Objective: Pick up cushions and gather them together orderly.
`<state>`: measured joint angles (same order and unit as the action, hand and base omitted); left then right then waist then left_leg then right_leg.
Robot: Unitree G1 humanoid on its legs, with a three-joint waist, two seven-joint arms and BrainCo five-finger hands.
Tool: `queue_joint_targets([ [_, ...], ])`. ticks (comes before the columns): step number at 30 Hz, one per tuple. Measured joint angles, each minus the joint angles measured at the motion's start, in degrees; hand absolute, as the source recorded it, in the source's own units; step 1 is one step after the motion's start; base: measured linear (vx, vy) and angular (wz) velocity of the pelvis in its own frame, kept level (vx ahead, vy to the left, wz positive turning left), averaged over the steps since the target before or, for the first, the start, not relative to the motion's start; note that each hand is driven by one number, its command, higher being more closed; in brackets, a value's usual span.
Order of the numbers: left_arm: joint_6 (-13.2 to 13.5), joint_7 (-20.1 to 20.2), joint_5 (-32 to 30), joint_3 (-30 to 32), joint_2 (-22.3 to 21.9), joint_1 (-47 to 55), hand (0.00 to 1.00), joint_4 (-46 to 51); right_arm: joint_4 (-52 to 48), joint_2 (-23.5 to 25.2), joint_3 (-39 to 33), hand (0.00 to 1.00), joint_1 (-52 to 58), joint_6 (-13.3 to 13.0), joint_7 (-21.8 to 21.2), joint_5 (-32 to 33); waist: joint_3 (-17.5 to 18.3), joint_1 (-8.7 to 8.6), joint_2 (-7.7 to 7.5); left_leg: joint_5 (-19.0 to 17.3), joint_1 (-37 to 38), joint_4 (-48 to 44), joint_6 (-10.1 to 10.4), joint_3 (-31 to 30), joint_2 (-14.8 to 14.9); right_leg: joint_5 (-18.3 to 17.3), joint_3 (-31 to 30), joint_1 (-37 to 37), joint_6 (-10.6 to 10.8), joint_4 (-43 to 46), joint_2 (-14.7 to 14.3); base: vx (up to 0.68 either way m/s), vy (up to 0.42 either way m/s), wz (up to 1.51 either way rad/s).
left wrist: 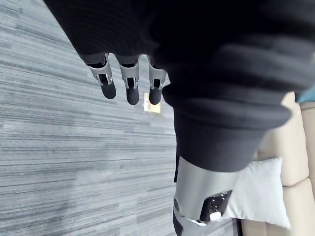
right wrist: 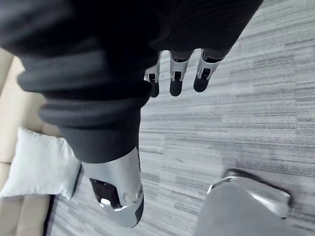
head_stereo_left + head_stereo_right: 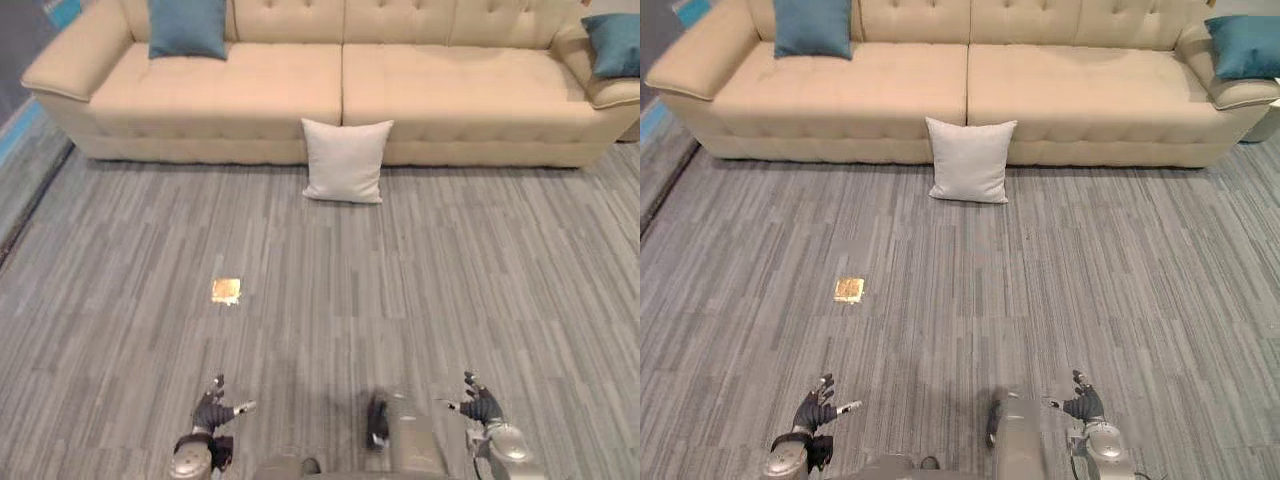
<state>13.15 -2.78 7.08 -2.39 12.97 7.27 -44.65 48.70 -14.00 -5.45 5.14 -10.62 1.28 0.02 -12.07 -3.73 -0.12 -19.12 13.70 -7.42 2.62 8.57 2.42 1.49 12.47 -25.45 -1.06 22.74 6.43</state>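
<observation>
A white cushion [image 3: 346, 160] stands on the floor, leaning against the front of the beige sofa [image 3: 330, 90] at its middle. One teal cushion [image 3: 187, 27] rests against the sofa's back at the left end. Another teal cushion [image 3: 612, 44] sits on the right armrest end. My left hand [image 3: 212, 412] hangs low at the bottom left, fingers [image 1: 130, 84] relaxed and holding nothing. My right hand [image 3: 483, 408] hangs at the bottom right, fingers [image 2: 176, 78] likewise straight and empty. Both hands are far from the cushions. The white cushion [image 1: 261, 194] also shows past my left thumb.
Grey striped carpet [image 3: 400, 290] stretches between me and the sofa. A small brass floor plate [image 3: 226, 291] lies left of centre. A blue strip [image 3: 18, 130] borders the floor at the far left.
</observation>
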Motion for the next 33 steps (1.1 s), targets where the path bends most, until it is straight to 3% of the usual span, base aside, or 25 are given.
queue_joint_targets([
  [1,0.0,0.0,0.0,0.0,-0.5,-0.1,0.0,-0.3,-0.1,-0.1,-0.1,0.0,0.1,0.0,0.0,0.0,-0.1,-0.14,0.84,-0.1,0.0,-1.3,0.5,-0.4,1.0,-2.1,0.6,-0.5,-0.5,2.9,-0.2,0.61,-0.22,0.25],
  [3,0.0,0.2,0.0,-0.2,-1.0,0.0,0.0,-0.9,-1.3,0.1,-0.1,0.0,-0.5,-0.1,-0.2,0.0,-0.3,-0.29,1.39,4.3,-4.8,-14.9,6.7,-0.2,3.1,-8.0,1.4,1.4,-1.7,5.9,-0.5,0.68,-0.267,0.05],
  [4,0.0,0.2,0.0,-0.3,-1.2,0.1,0.0,-1.0,-1.4,0.0,-0.1,0.0,-0.5,-0.1,-0.2,0.0,-0.5,-0.3,1.81,6.6,-7.0,-21.2,7.4,-0.3,4.0,-8.8,1.9,3.4,-1.8,5.0,-0.9,0.63,-0.235,0.12],
  [5,0.0,0.4,0.0,-0.3,-1.6,0.6,0.0,-1.0,-1.4,-0.2,0.6,0.0,-0.2,0.0,-0.2,0.1,-1.0,-0.08,2.4,13.3,-12.5,-35.4,7.2,0.3,7.3,-9.8,2.4,9.0,-2.1,1.5,-2.3,0.49,-0.173,0.09],
  [6,0.0,0.4,0.0,-0.2,-1.6,0.9,0.0,-1.0,-1.3,-0.2,1.3,0.0,-0.2,0.0,-0.1,0.2,-1.1,0.29,2.54,12.7,-14.4,-41.4,6.3,2.0,9.3,-9.9,2.4,11.8,-2.3,-0.3,-3.2,0.58,-0.177,-0.11],
  [7,0.0,0.4,0.1,-0.1,-1.6,1.0,0.0,-1.6,-1.9,0.2,2.4,0.0,-0.1,-0.1,-0.1,0.6,-1.4,1.37,2.12,10.1,-17.4,-50.1,2.2,5.7,12.4,-10.3,1.6,17.4,-2.8,-3.6,-4.3,0.54,-0.133,-0.29],
  [8,0.0,0.6,0.1,-0.1,-1.8,1.1,0.0,-1.6,-3.1,0.5,2.8,0.0,-0.2,-0.2,0.0,1.4,-1.9,2.04,1.31,8.7,-20.6,-52.8,0.0,7.6,13.3,-10.6,1.0,22.0,-2.9,-6.6,-4.4,0.51,-0.107,-0.24],
  [10,0.1,0.9,0.1,-0.1,-1.8,1.1,0.0,-1.5,-4.7,0.4,3.3,0.0,-0.3,-0.3,0.1,2.2,-1.9,2.9,0.53,7.7,-26.3,-51.8,-1.4,9.6,13.2,-11.8,-0.4,26.0,-2.1,-10.6,-4.3,0.49,-0.02,-0.2],
  [12,0.1,1.2,0.1,0.3,-2.3,1.2,0.0,-1.5,-4.7,0.2,3.4,0.0,-1.5,-0.3,0.1,2.3,-2.0,4.32,1.0,6.5,-33.6,-41.4,-1.6,9.2,11.0,-12.8,-2.0,29.4,-1.6,-13.2,-4.1,0.51,0.097,-0.44],
  [13,0.1,1.3,0.1,0.3,-2.7,1.3,0.0,-1.6,-4.6,0.2,3.4,0.0,-2.1,-0.3,0.1,2.4,-2.0,5.19,0.91,7.3,-35.7,-29.5,-0.4,7.6,7.9,-13.5,-3.3,31.1,-0.4,-14.7,-3.1,0.46,0.168,-0.55],
  [14,0.1,1.2,0.1,0.3,-3.2,2.2,0.0,-1.6,-4.5,0.2,3.5,0.0,-2.1,-0.4,0.1,2.4,-1.8,5.92,1.31,11.1,-35.3,-13.9,3.3,4.6,5.2,-14.6,-4.5,32.7,0.8,-16.4,-2.7,0.46,0.205,-0.65],
  [15,0.1,1.2,0.1,0.2,-3.4,2.7,0.0,-1.6,-4.5,0.1,3.6,0.0,-2.1,-0.4,0.2,2.4,-1.7,6.31,2.08,13.9,-35.1,-7.3,4.4,3.3,5.1,-15.3,-5.5,33.9,1.7,-17.1,-2.9,0.49,0.267,-0.77],
  [16,0.0,1.1,0.1,0.3,-3.1,2.9,0.0,-2.7,-3.5,0.5,4.2,0.0,-2.3,-0.3,0.3,2.4,-1.3,7.35,2.12,21.3,-34.5,-7.9,2.1,2.8,4.7,-16.8,-7.4,35.6,2.8,-17.4,-2.7,0.53,0.257,-0.66],
  [18,0.0,0.3,0.1,0.4,-3.0,1.2,0.0,-3.2,-2.9,0.8,4.7,0.0,-2.1,-0.3,0.4,2.2,-0.7,7.14,-0.12,18.2,-35.8,-11.8,-3.5,2.7,1.8,-16.0,-7.9,35.3,3.1,-14.7,0.0,0.57,0.23,-0.11],
  [20,0.2,0.2,0.1,0.4,-3.4,0.3,0.0,-3.1,-2.7,0.7,4.6,0.0,-2.2,-0.3,0.9,2.1,-0.7,6.19,-0.75,14.7,-34.5,-15.0,-5.9,3.2,0.6,-15.5,-9.6,31.7,4.7,-3.0,1.9,0.52,0.224,0.08],
  [21,0.2,0.1,0.1,0.4,-3.1,0.6,0.0,-3.3,-2.6,1.3,4.6,0.0,-2.2,-0.3,1.2,2.1,-0.9,5.99,-1.33,11.7,-31.2,-15.3,-6.4,4.5,0.1,-13.1,-11.3,27.3,10.7,10.3,3.5,0.66,0.276,-0.09],
  [22,0.2,0.1,0.1,0.4,-3.1,0.6,0.0,-3.3,-2.6,1.3,4.7,0.0,-2.2,-0.3,1.2,2.1,-0.9,6.01,-1.4,11.6,-31.0,-15.2,-6.4,4.6,0.1,-12.8,-11.4,27.0,11.2,10.9,3.6,0.53,0.177,-0.29],
  [23,-0.2,0.0,0.1,0.1,-2.1,0.8,0.0,-3.6,-2.3,2.2,5.5,0.0,-2.1,-0.3,1.0,2.1,-1.2,5.62,-2.32,8.0,-24.0,-14.6,-7.1,5.6,-1.5,-9.4,-12.2,19.9,15.8,31.8,6.8,0.64,0.176,-0.12],
  [24,-0.2,0.0,0.2,0.0,-1.9,0.8,0.0,-3.6,-2.3,2.3,6.3,0.0,-1.9,-0.2,1.0,2.1,-1.3,4.48,-2.08,6.5,-19.2,-13.3,-7.4,5.6,-1.9,-11.1,-9.5,16.8,11.9,39.7,8.3,0.53,0.11,-0.1],
  [25,-0.2,-0.1,0.2,0.0,-1.9,0.8,0.0,-3.7,-2.4,2.3,6.5,0.0,-1.5,-0.2,1.0,2.1,-1.3,4.26,-1.87,6.3,-17.0,-12.2,-7.6,5.6,-2.0,-12.0,-8.2,15.2,10.1,41.0,8.5,0.52,0.073,0.04],
  [26,-0.1,-0.1,0.3,0.0,-1.5,0.4,0.0,-3.7,-2.5,2.3,6.9,0.0,-1.3,-0.3,1.0,2.1,-1.3,4.13,-1.48,6.3,-13.1,-9.2,-7.6,5.2,-2.0,-13.7,-5.8,12.1,7.4,39.5,7.6,0.41,0.035,-0.02],
  [28,-0.1,0.0,0.3,0.0,-0.9,0.0,0.0,-3.6,-2.5,2.3,7.1,0.0,-1.5,-0.3,1.0,2.1,-1.5,3.23,-0.75,6.3,-8.7,-5.4,-7.6,4.5,-1.2,-15.6,-1.9,8.6,5.0,29.1,5.4,0.5,-0.021,0.16],
  [30,-0.1,0.0,0.3,0.0,-0.9,-0.2,0.0,-3.8,-2.5,2.2,7.1,0.0,-1.4,-0.3,1.0,2.1,-1.5,2.13,-0.91,6.3,-6.7,-4.1,-7.6,4.0,-0.5,-14.3,0.9,6.6,4.6,12.3,3.3,0.52,-0.119,0.49],
  [31,-0.1,0.1,0.2,-0.5,-0.9,-0.9,0.0,-4.5,-2.5,2.2,6.8,0.0,-0.3,-0.3,1.0,2.1,-1.4,1.22,-1.7,5.8,-4.5,-3.3,-6.4,2.6,-0.3,-7.6,-1.1,6.3,4.7,-5.3,1.4,0.48,-0.173,0.64],
  [33,0.0,0.1,0.1,-1.7,-0.9,-1.0,0.0,-4.5,-2.5,2.2,6.2,0.0,1.3,-0.3,1.0,2.1,-1.3,1.11,-2.61,3.4,-1.5,-3.1,-1.8,1.9,-0.6,0.3,-3.6,7.3,5.3,-15.1,0.6,0.56,-0.24,0.6],
])
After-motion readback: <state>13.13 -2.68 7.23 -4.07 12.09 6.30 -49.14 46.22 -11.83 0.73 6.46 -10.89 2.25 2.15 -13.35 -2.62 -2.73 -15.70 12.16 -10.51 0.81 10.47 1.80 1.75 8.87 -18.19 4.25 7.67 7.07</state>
